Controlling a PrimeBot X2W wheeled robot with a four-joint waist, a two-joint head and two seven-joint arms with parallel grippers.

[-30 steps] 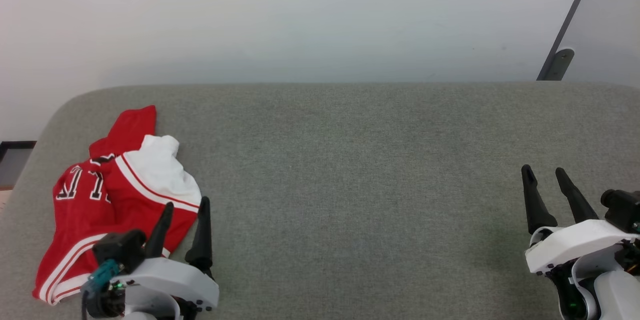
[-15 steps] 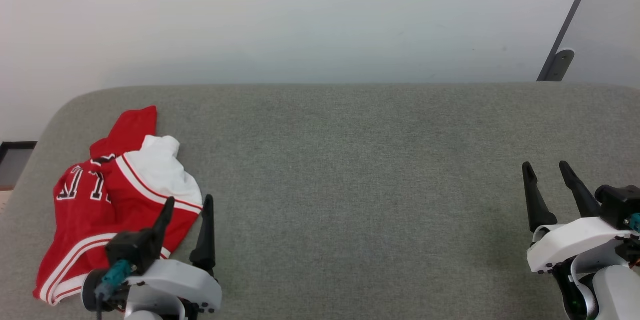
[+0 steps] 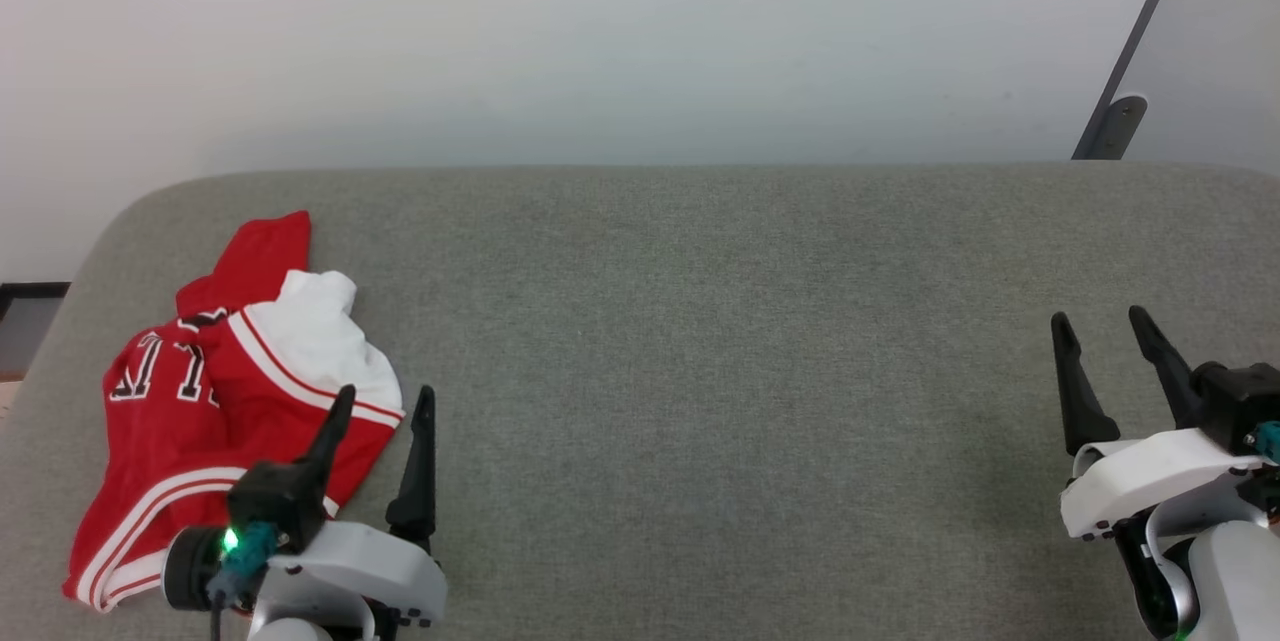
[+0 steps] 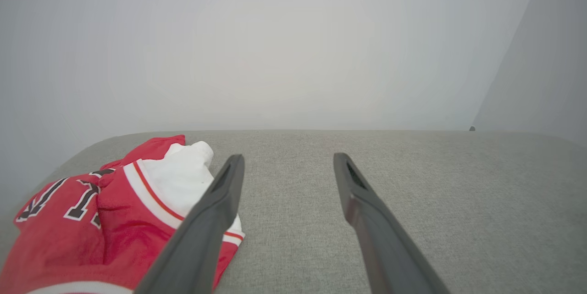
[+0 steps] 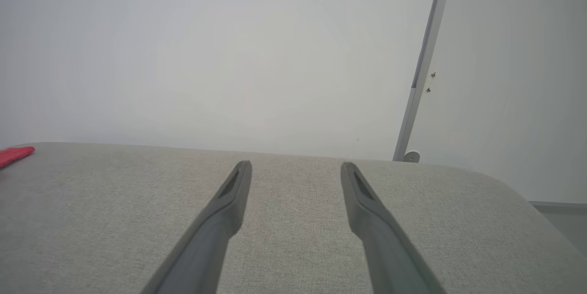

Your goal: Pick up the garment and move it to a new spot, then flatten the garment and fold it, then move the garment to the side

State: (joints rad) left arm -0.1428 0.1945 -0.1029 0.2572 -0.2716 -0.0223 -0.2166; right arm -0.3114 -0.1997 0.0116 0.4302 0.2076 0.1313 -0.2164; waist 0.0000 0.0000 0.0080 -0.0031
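Head view: crumpled red jersey (image 3: 230, 391) being shown at left end of grey padded surface (image 3: 700, 321). Left gripper (image 3: 386, 393) being held spread, empty, by its right edge. Right gripper (image 3: 1098, 316) being held spread near right end.
Left wrist view: jersey (image 4: 91, 220) being shown beside left finger.
Right wrist view: jersey tip (image 5: 13, 154) being shown at far-left edge.

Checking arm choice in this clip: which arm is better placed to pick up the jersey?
Left, most likely. The left gripper stands open right beside the crumpled garment; the right gripper, also open, is far across the grey surface from it.
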